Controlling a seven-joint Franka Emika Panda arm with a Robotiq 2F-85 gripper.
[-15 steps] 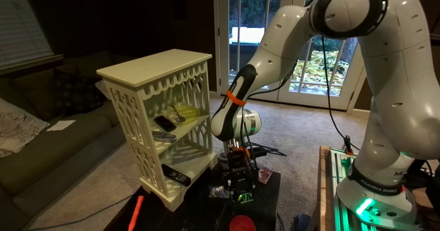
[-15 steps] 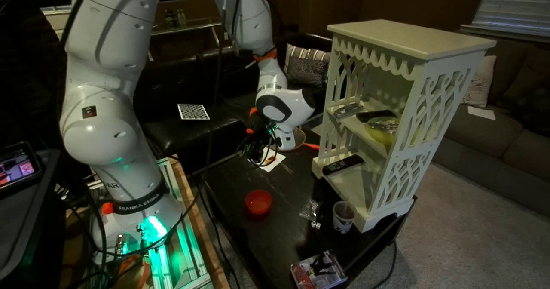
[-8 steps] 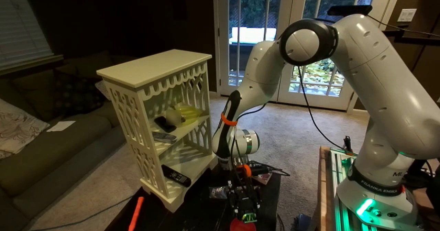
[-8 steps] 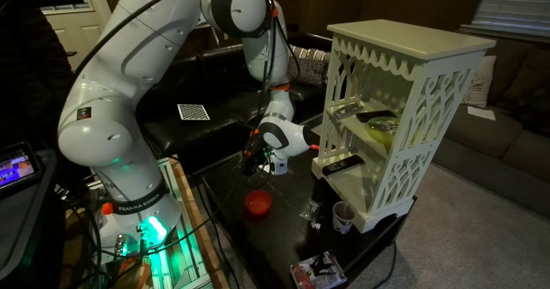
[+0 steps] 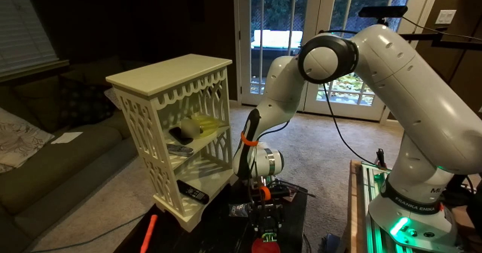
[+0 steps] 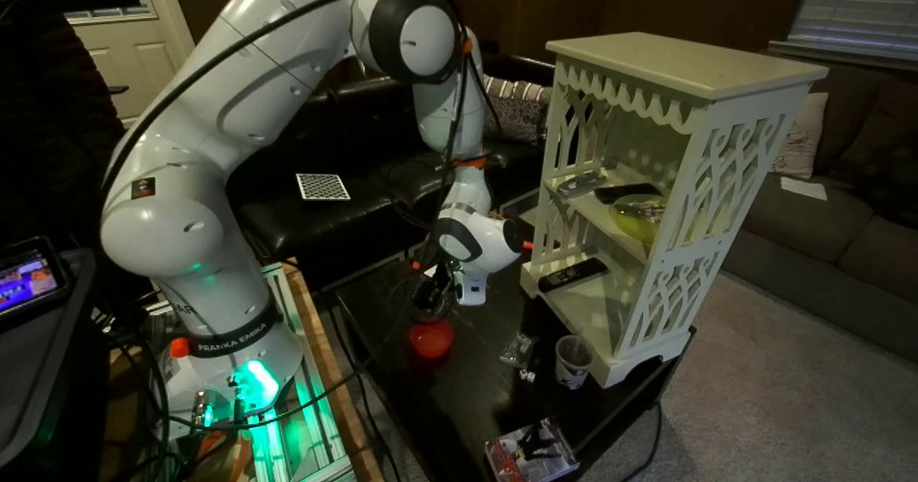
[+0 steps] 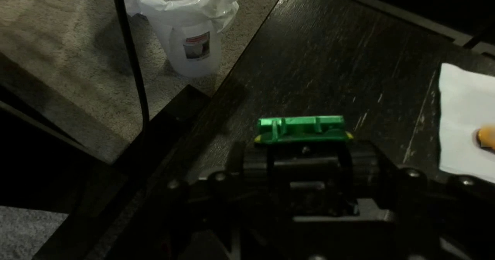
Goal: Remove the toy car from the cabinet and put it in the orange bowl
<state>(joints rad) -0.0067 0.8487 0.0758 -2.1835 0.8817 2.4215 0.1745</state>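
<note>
The cream-white cabinet (image 5: 169, 72) with lattice sides stands on the dark table in both exterior views (image 6: 688, 62). The bowl (image 6: 431, 340) is red-orange and sits on the table in front of it, also partly seen at the bottom of an exterior view (image 5: 266, 246). My gripper (image 5: 267, 228) points down over the bowl, its tip overlapping the rim in both exterior views. It is shut on a small toy, taken as the toy car (image 7: 303, 128): a green body with dark, ridged wheel-like parts. The dark fingers are hard to make out. The wrist view does not show the bowl.
The cabinet shelves hold a phone (image 5: 181, 135), two remotes (image 5: 180, 150) (image 5: 192, 191) and a yellow-green dish (image 5: 209, 127). On the table are a cup (image 6: 574, 361), a plastic packet (image 6: 517, 350), a case (image 6: 532, 453), an orange stick (image 5: 149, 233) and white paper (image 7: 464, 109).
The arm has reached lower, and my gripper has moved away from the paper toward the bowl, carrying the green toy. It now overlaps the bowl's rim in both exterior views.
</note>
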